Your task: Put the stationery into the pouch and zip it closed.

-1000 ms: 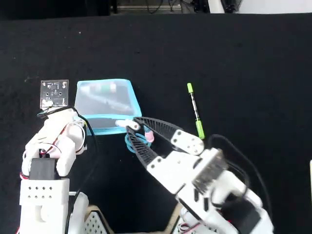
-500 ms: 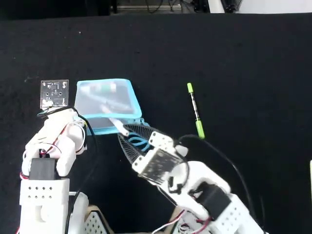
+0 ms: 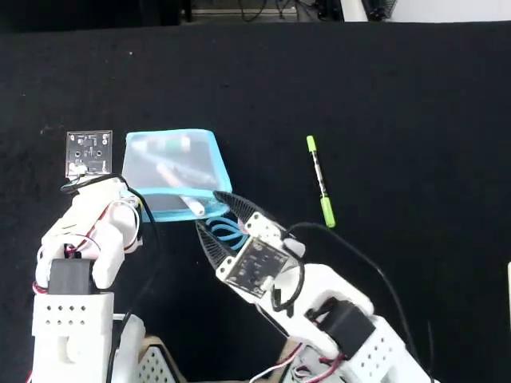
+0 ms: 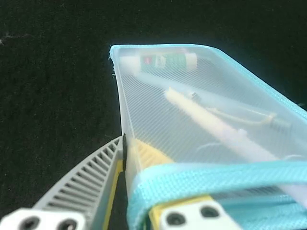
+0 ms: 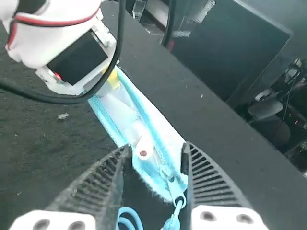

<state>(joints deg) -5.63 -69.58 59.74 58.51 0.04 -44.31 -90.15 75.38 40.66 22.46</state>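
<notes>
The light blue mesh pouch (image 3: 172,169) lies left of centre on the black table. My left gripper (image 4: 127,163) is shut on its near left corner, the mesh (image 4: 201,110) stretching away from the jaws. Inside lie a white pen (image 4: 216,129) and a green-labelled stick (image 4: 163,61). The pen's white end (image 5: 143,152) pokes out of the pouch's open end. My right gripper (image 3: 207,210) stands open at that end, fingers on either side of the pen's end (image 3: 194,206). The zip pull (image 5: 175,201) and its blue cord (image 3: 226,231) hang beneath. A green pen (image 3: 321,179) lies apart to the right.
A small square circuit board sits left of the pouch, mounted on the left arm (image 3: 88,239). The black cloth stretches bare to the back and right of the green pen. Room clutter lies past the table's far edge (image 5: 230,100).
My right arm swung left and turned toward the pouch's opening. The white pen slid deeper into the pouch. The left arm kept its hold and did not move.
</notes>
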